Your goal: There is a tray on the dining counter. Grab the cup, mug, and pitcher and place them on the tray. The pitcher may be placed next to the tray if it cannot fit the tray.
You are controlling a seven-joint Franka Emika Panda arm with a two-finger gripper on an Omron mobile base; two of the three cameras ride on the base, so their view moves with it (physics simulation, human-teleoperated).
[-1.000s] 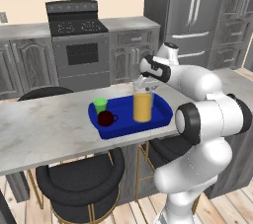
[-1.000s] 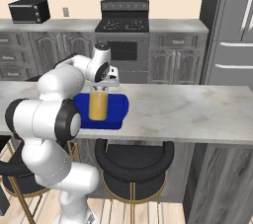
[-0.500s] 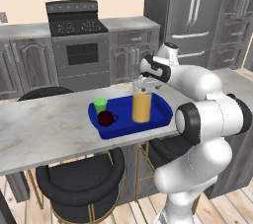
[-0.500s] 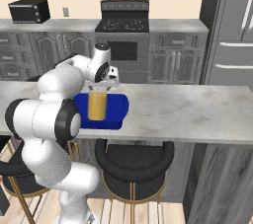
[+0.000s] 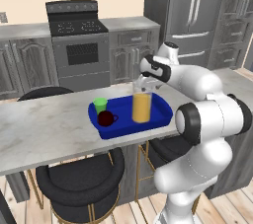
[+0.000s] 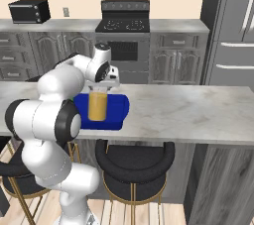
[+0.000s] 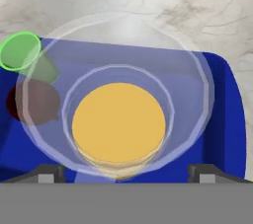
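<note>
Nearest the cameras, round black stools stand tucked under the long pale marble dining counter. On that counter sits the deep blue tray, and all three vessels stand upright inside its raised rim. The pitcher, tall clear glass with orange liquid filling most of it, stands toward the tray's right side. At the left end, close together, are the dark red mug and the small green cup; what either holds cannot be told.

Directly above the pitcher's mouth hangs the gripper, its jaws spread wide and holding nothing. In the hand view the two fingertips stand apart on either side of the pitcher's rim, seemingly clear of the glass, which suggests the pitcher has been released onto the tray. By this layout the task appears complete.

Beyond the counter are grey cabinets, a black-topped stove and a steel refrigerator.
</note>
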